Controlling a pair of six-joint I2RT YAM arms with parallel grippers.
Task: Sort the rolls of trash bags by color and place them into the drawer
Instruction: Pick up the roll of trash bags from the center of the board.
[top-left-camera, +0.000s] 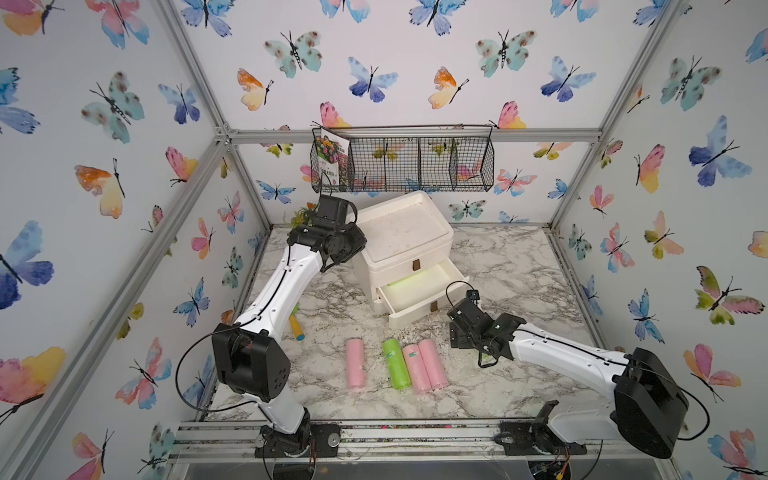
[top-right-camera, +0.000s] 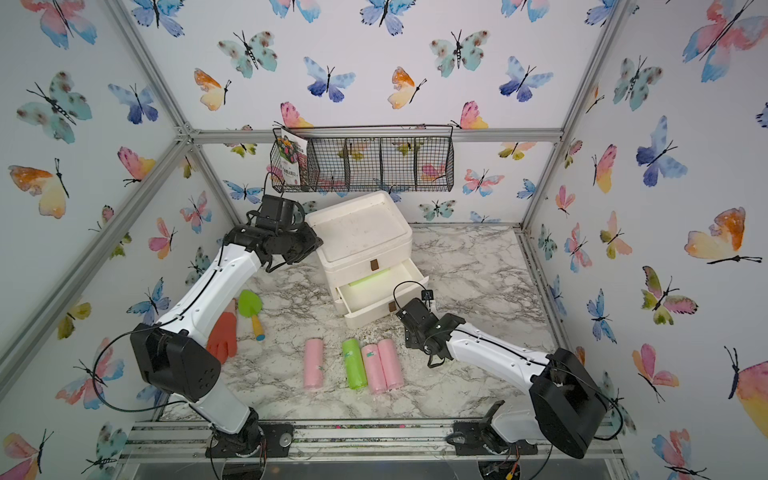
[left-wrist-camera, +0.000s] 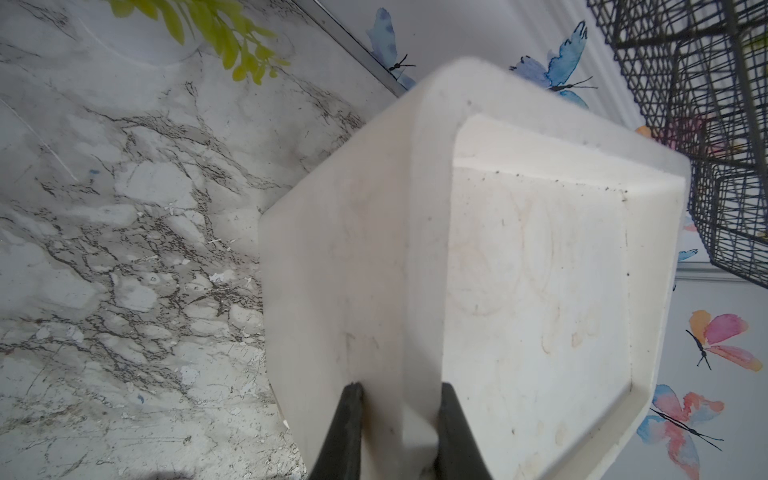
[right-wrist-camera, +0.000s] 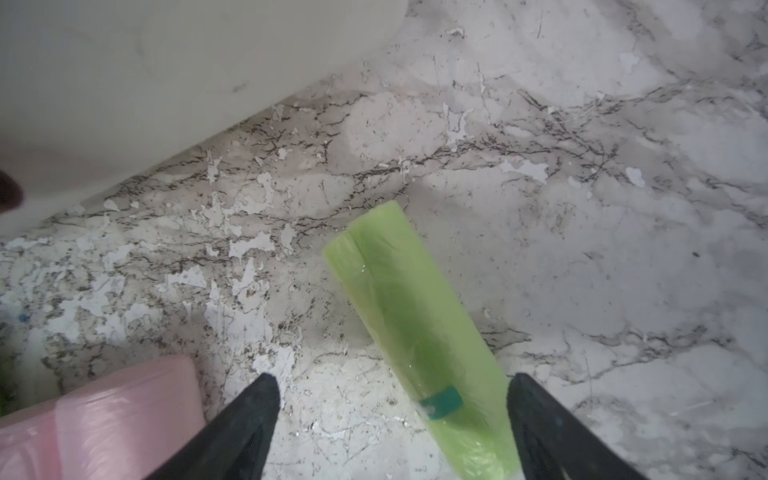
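The left pincer (left-wrist-camera: 400, 386) is gripping the smooth white rim of the drawer box (left-wrist-camera: 540, 270). The right pincer (right-wrist-camera: 392, 376) is hanging wide over 1 glossy green roll (right-wrist-camera: 407, 307) on the marbled table (right-wrist-camera: 623, 249).

5 rolls (top-left-camera: 395, 365) on table (top-left-camera: 519, 282) in frt of drawer unit (top-left-camera: 403, 228); more inside open drawer (top-left-camera: 415, 293).

Worktop (top-left-camera: 519, 270) right of the drawer cabinet (top-left-camera: 405, 232) lies bare; the left arm (top-left-camera: 284, 286) crowds its left side; five rolls (top-left-camera: 395, 363) lie before it.
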